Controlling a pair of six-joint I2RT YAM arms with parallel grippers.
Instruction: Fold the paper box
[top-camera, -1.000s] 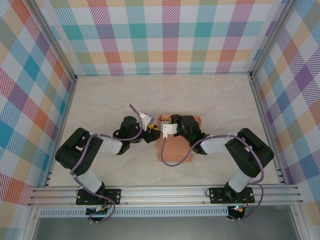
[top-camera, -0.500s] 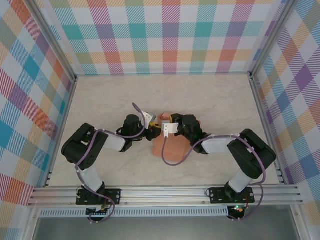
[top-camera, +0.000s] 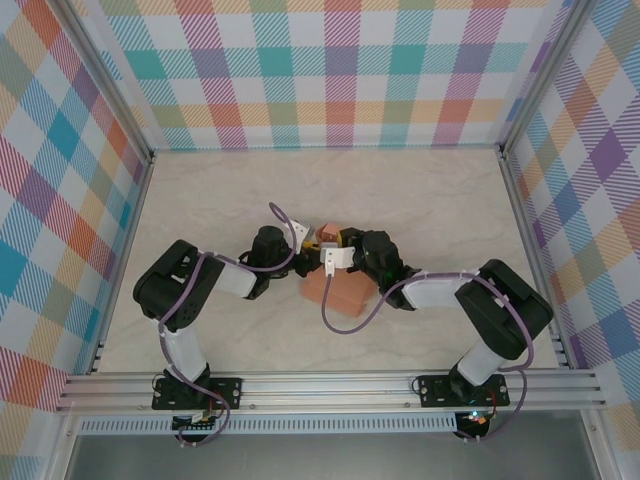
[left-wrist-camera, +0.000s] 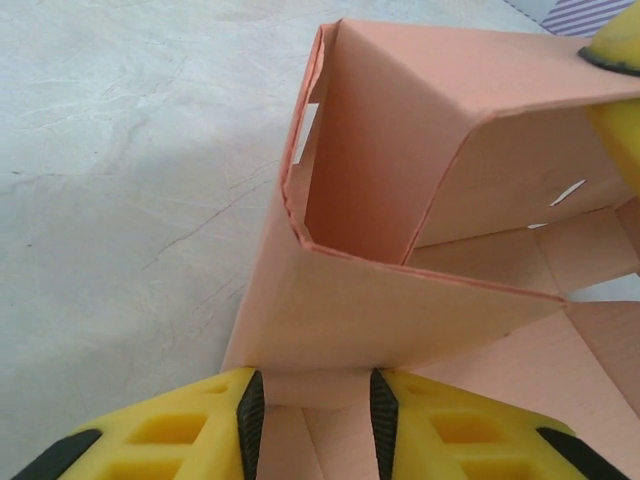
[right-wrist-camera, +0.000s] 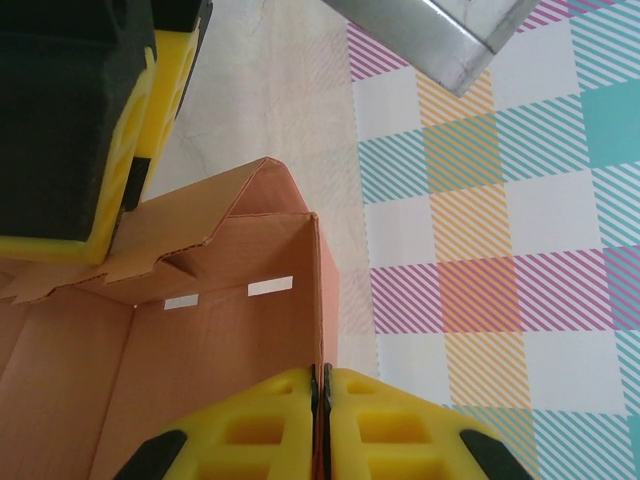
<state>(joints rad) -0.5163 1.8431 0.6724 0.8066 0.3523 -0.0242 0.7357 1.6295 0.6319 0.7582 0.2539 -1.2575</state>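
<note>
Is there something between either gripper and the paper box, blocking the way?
Nothing visible. The right gripper is shut on a wall edge of the paper box, and the left gripper has a panel of it in front of its open fingers.

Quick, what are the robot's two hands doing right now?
Left gripper: fingers apart in front of a paper box wall; holding nothing.
Right gripper: closed, pinching the paper box's edge.

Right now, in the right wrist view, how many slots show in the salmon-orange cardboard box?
2, both in the salmon-orange cardboard box's far wall near its fold: the left slot and the right slot beside it. Others may be hidden.
</note>
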